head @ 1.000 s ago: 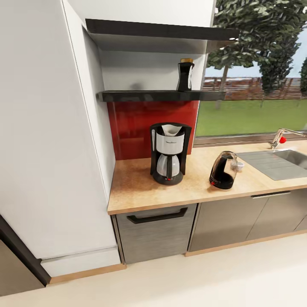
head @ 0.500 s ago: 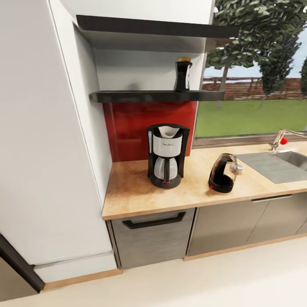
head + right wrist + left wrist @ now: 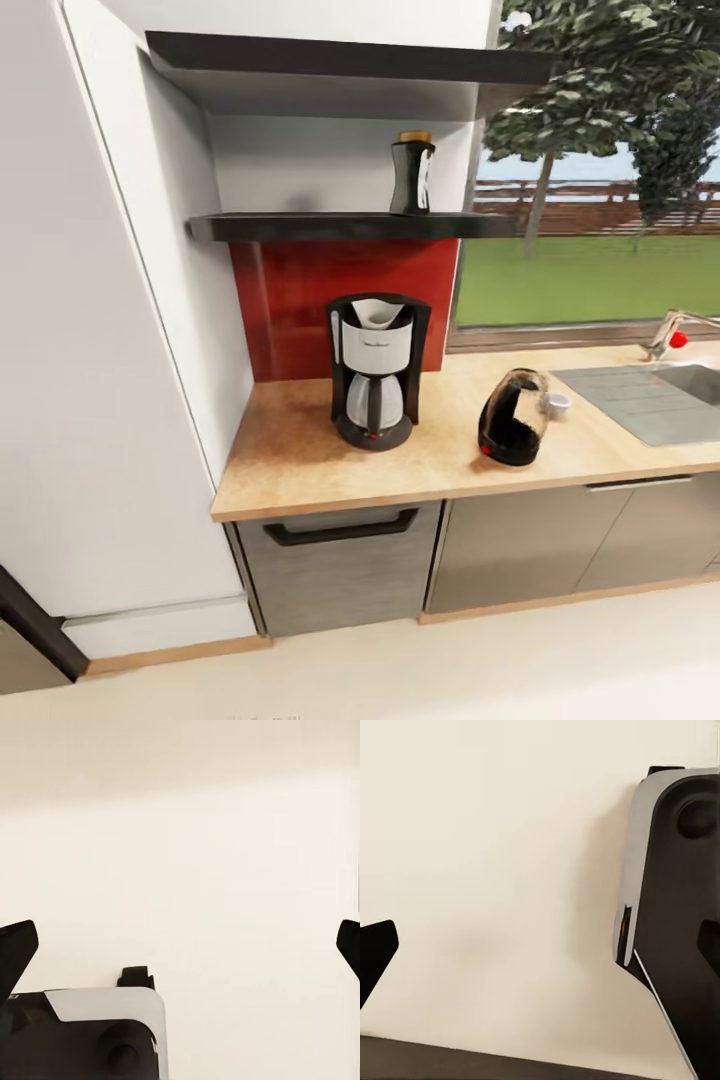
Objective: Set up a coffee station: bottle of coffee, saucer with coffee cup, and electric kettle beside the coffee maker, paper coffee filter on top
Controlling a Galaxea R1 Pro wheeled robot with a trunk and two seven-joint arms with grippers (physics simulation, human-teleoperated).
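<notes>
Between the two dark fingertips of the left gripper (image 3: pixel 540 952), which sit wide apart at opposite edges of the left wrist view, lies only pale cream floor (image 3: pixel 502 855), with part of the robot's white and black base (image 3: pixel 675 907) alongside. Likewise the right gripper (image 3: pixel 180 945) has its fingertips spread far apart with nothing between them, over the same floor, and a piece of the base shows there as well. Farther out, the head view takes in the wooden countertop (image 3: pixel 300 460), where the coffee maker (image 3: pixel 375 370) stands upright in front of the red backsplash (image 3: pixel 300 300), a white paper coffee filter (image 3: pixel 376 312) sitting in its top. Near it, toward the sink (image 3: pixel 660 395), the electric kettle (image 3: pixel 512 418) rests on the counter, and a small white coffee cup (image 3: pixel 556 403) stands just beside the kettle on the sink side; whether a saucer lies under it cannot be told. Above, the bottle of coffee (image 3: pixel 411 176) stands upright on the dark kitchen shelf (image 3: pixel 300 226). Beyond the window (image 3: pixel 600 200) are grass and trees.
</notes>
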